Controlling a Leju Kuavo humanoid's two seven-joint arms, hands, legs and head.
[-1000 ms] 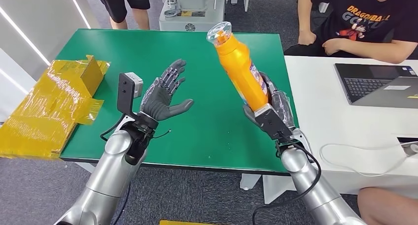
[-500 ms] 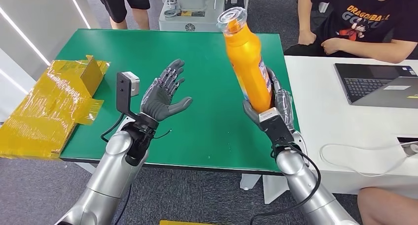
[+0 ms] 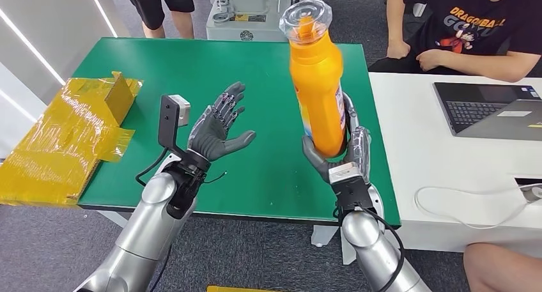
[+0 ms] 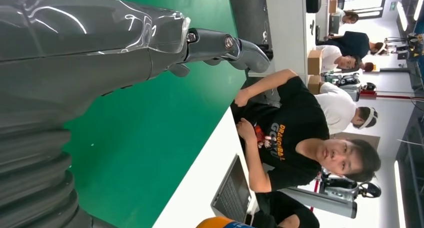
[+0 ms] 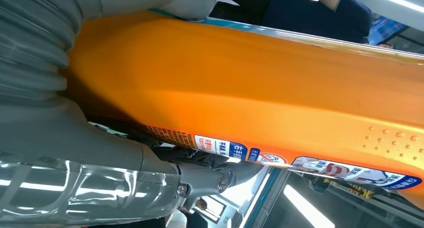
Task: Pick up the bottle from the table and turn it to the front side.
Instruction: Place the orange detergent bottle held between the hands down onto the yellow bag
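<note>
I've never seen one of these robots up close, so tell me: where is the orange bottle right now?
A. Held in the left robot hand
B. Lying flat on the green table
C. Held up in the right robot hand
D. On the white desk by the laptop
C: the right robot hand grips the orange bottle near its base, cap upward, above the green table; the left robot hand is open with nothing in it.

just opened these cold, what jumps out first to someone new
The tall orange plastic bottle with a clear cap stands out first, held about upright above the green table by the robot's right hand gripping its base. Next comes the left hand, open and palm sideways over the table's middle, then the crumpled yellow taped box hanging off the table's left edge.
</note>
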